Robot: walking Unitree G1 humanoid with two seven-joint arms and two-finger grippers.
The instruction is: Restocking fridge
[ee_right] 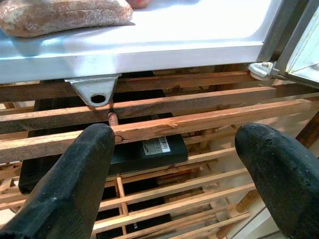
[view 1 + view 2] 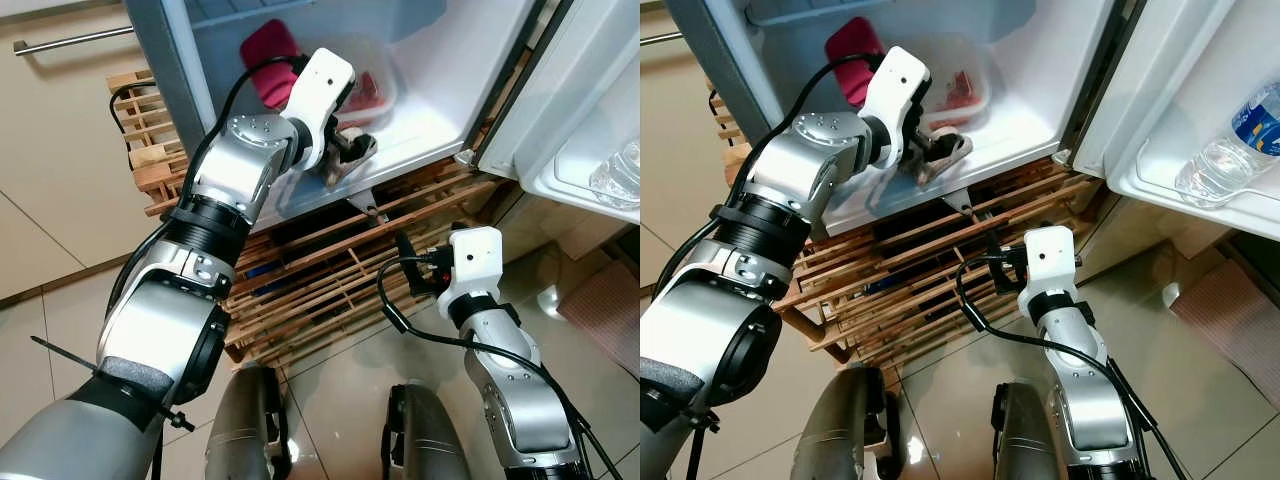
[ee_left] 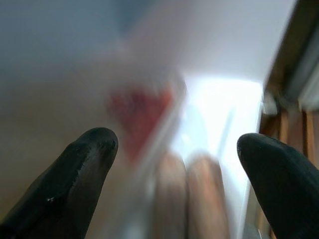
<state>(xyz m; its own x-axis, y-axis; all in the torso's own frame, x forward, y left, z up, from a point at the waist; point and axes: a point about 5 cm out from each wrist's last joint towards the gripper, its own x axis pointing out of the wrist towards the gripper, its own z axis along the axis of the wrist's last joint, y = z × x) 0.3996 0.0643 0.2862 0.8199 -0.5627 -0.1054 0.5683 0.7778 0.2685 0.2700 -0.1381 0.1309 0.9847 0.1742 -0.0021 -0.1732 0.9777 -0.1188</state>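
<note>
Sausages [image 2: 940, 152] lie at the fridge floor's [image 2: 1040, 120] front edge, before a clear tub [image 2: 965, 85]. Left gripper [image 2: 345, 155] spread over them; right gripper [image 1: 174, 164] released, low. Soft, greasy: pinch mid-length.

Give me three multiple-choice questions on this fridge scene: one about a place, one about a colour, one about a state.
1. Where is the left gripper?
A. Resting on the floor tiles
B. Reaching into the open fridge
C. On the door shelf

2. What colour is the pouch at the back of the fridge?
A. Magenta-red
B. Green
C. Yellow

3. How do the jaws of the right gripper stand?
A. Shut on a bottle
B. Shut on nothing
C. Open

Answers:
1. B, the arm stretches up over the fridge's bottom ledge, next to a clear container.
2. A, it shows deep pinkish red behind the left wrist.
3. C, the right wrist view shows the two fingers well apart, with the wooden rack between them.
</note>
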